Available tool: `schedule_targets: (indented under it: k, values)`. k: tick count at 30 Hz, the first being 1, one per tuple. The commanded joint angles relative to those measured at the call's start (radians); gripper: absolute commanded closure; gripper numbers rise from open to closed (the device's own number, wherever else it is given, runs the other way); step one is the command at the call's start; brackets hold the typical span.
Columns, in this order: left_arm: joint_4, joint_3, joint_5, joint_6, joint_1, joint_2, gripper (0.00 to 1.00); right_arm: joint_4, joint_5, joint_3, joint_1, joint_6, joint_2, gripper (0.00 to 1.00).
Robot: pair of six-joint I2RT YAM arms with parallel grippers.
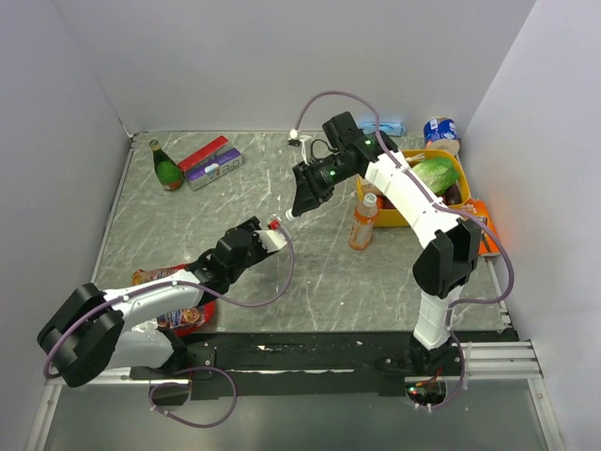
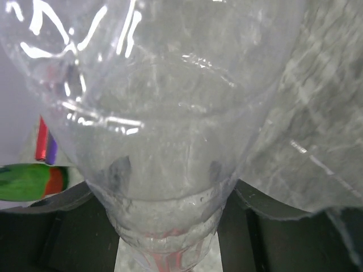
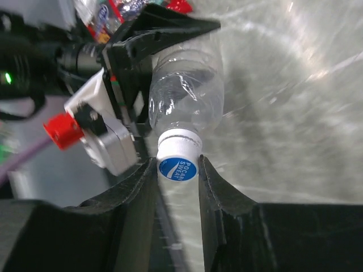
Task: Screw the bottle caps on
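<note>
Right hand [image 3: 177,161] is pinched tight on the blue cap [image 3: 177,168] in its own wrist view, one black finger pressed to each side. The cap sits on the neck of a clear bottle [image 3: 187,90], its white skirt showing just behind the blue top. Past it runs the grey marbled surface [image 3: 295,85]. The left hand [image 3: 170,65] has that clear bottle gripped around the body, fingers partly closed on the plastic, and a red block [image 3: 63,129] juts from its casing. Over to the left wrist view: the see-through body fills nearly everything, wedged between the two dark fingers [image 2: 51,238] at the bottom. A dark green bottle [image 2: 28,182] and a red and purple box [image 2: 44,141] peek in at the left edge. Up top now: both hands meet nose to nose near the middle of the surface, and the clear bottle between them is too small to pick out well from here. An orange bottle [image 1: 362,225] stands upright just beside a yellow basket [image 1: 383,214] holding a green vegetable [image 1: 434,175]. The orange bottle's neck is capped in white. A snack packet [image 1: 178,318] lies under the left arm, near the front edge.
</note>
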Motion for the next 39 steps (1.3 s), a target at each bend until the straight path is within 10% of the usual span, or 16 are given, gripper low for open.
schedule_targets:
  k: [1,3,5,8,12,20,39]
  values:
    - [0.233,0.078,-0.117,0.069,-0.001,-0.012,0.99,-0.050,-0.086,0.020,0.016,0.335,0.015,1.00]
    - [0.199,0.069,-0.106,0.065,0.006,-0.020,0.99,-0.059,-0.061,0.072,-0.005,0.341,0.021,0.90]
    - [0.132,0.063,-0.069,0.033,0.014,-0.029,0.99,-0.044,-0.054,0.155,-0.044,0.305,0.015,0.52]
    - [0.069,0.041,0.006,-0.007,0.020,-0.057,0.99,-0.039,-0.053,0.240,-0.119,0.182,-0.003,0.37]
    - [-0.043,0.003,0.172,-0.014,0.023,-0.114,0.99,-0.152,-0.130,0.284,-0.137,-0.248,-0.072,0.36]
    - [-0.097,-0.017,0.436,0.072,0.026,-0.177,0.99,0.232,0.097,-0.435,0.097,-1.036,-0.612,0.29]
    - [-0.131,-0.003,0.534,0.120,0.028,-0.220,0.99,0.099,0.186,-0.411,0.274,-1.225,-0.519,0.42]
